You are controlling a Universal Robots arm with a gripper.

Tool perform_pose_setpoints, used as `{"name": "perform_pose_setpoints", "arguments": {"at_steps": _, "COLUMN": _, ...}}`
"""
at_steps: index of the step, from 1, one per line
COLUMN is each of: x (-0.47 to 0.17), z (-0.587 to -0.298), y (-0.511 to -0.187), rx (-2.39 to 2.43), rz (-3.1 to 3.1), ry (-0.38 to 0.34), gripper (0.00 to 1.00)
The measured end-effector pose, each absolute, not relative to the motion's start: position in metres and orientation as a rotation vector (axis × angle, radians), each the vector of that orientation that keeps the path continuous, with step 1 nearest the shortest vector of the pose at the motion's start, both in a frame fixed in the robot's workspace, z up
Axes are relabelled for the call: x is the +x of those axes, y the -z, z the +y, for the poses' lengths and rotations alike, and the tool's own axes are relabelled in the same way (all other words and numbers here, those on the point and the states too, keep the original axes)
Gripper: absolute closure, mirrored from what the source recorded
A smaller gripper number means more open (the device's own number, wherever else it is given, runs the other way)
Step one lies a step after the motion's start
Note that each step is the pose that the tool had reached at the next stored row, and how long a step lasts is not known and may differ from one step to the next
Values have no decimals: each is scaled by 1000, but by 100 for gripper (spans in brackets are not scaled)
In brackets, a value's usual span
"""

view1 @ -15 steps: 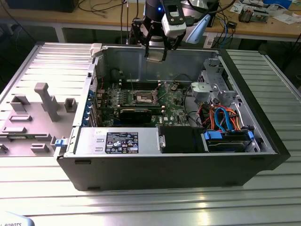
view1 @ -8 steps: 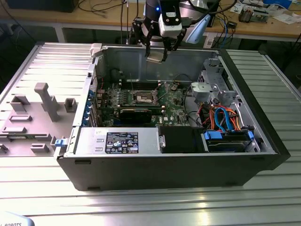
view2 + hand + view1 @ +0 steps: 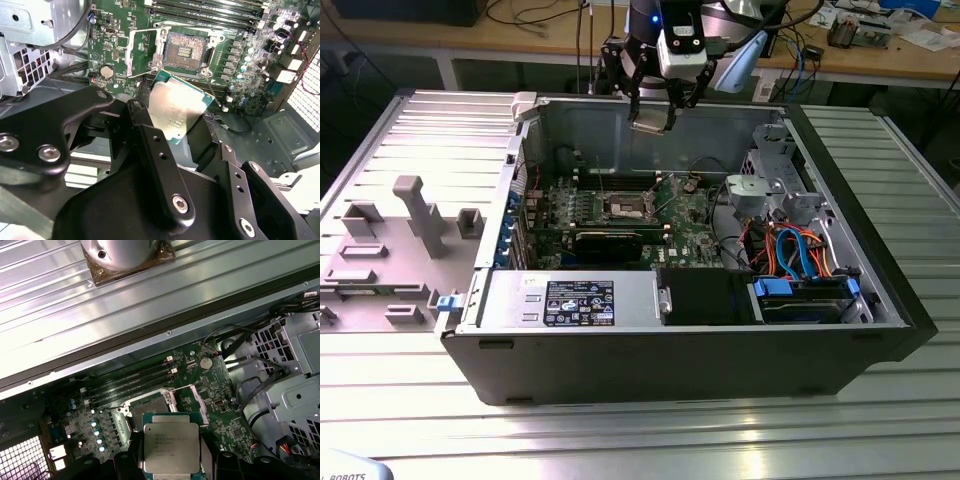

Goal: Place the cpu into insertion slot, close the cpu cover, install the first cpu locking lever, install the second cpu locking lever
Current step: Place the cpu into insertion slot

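Ribbed grey metal tabletop (image 3: 620,435) carries a black desktop computer case (image 3: 670,370) lying on its side with its panel off, and a wooden workbench (image 3: 920,62) strewn with cables runs behind it. On the exterior view's left sits a grey fixture plate (image 3: 410,225) with upright blocks. Inside the case lies a green motherboard (image 3: 690,225), with a silver power supply box (image 3: 570,300) in front of it that bears a black-and-white printed label whose small text cannot be made out. The arm's black gripper (image 3: 654,112) hangs above the far wall of the case, its jaws clamped on the edges of the cpu (image 3: 177,107), a small flat square chip with a silvery-grey metal top and green rim; black fingers (image 3: 145,125) press it from both sides. Lines of fine dark print cross the chip's lid in the first wrist view (image 3: 171,447). The insertion slot (image 3: 186,50), a square socket with a dark centre, sits open on the board, apart from the chip. The cpu cover (image 3: 142,52), a thin silvery frame, stands swung up beside the socket. Long black memory slots (image 3: 130,380) and a round silver coin cell (image 3: 205,361) lie nearby.
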State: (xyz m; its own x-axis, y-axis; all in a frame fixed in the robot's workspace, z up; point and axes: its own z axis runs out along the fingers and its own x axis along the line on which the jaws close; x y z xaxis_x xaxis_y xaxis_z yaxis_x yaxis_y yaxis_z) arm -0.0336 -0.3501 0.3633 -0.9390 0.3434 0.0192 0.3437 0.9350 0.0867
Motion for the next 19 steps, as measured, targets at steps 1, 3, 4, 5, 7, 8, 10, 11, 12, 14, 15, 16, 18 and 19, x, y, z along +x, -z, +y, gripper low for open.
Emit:
{"name": "perform_pose_setpoints", "arguments": {"at_steps": 1, "x": -34, "z": -350, "y": -363, "rx": -548, "rz": -3087, "ry": 139, "gripper": 46}}
{"name": "perform_pose_setpoints", "arguments": {"at_steps": 3, "x": -34, "z": -350, "y": -363, "rx": -551, "rz": -3086, "ry": 139, "gripper": 46}}
{"name": "perform_pose_setpoints", "arguments": {"at_steps": 4, "x": -34, "z": -350, "y": -363, "rx": -559, "rz": -3085, "ry": 139, "gripper": 46}}
{"name": "perform_pose_setpoints", "arguments": {"at_steps": 5, "x": -34, "z": -350, "y": -363, "rx": -579, "rz": -3082, "ry": 139, "gripper": 46}}
{"name": "perform_pose_setpoints", "arguments": {"at_steps": 7, "x": -34, "z": -350, "y": -363, "rx": -612, "rz": -3077, "ry": 138, "gripper": 46}}
{"name": "perform_pose_setpoints", "arguments": {"at_steps": 8, "x": -34, "z": -350, "y": -363, "rx": -640, "rz": -3072, "ry": 138, "gripper": 46}}
{"name": "perform_pose_setpoints", "arguments": {"at_steps": 10, "x": -34, "z": -350, "y": -363, "rx": -677, "rz": -3065, "ry": 137, "gripper": 46}}
{"name": "perform_pose_setpoints", "arguments": {"at_steps": 11, "x": -34, "z": -350, "y": -362, "rx": -704, "rz": -3060, "ry": 137, "gripper": 46}}
{"name": "perform_pose_setpoints", "arguments": {"at_steps": 12, "x": -34, "z": -350, "y": -362, "rx": -729, "rz": -3055, "ry": 137, "gripper": 46}}
{"name": "perform_pose_setpoints", "arguments": {"at_steps": 14, "x": -34, "z": -350, "y": -362, "rx": -761, "rz": -3048, "ry": 137, "gripper": 46}}
{"name": "perform_pose_setpoints", "arguments": {"at_steps": 15, "x": -34, "z": -350, "y": -362, "rx": -788, "rz": -3042, "ry": 137, "gripper": 46}}
{"name": "perform_pose_setpoints", "arguments": {"at_steps": 16, "x": -34, "z": -350, "y": -362, "rx": -808, "rz": -3037, "ry": 137, "gripper": 46}}
{"name": "perform_pose_setpoints", "arguments": {"at_steps": 18, "x": -34, "z": -350, "y": -362, "rx": -825, "rz": -3033, "ry": 137, "gripper": 46}}
{"name": "perform_pose_setpoints", "arguments": {"at_steps": 19, "x": -34, "z": -350, "y": -362, "rx": -826, "rz": -3033, "ry": 137, "gripper": 46}}
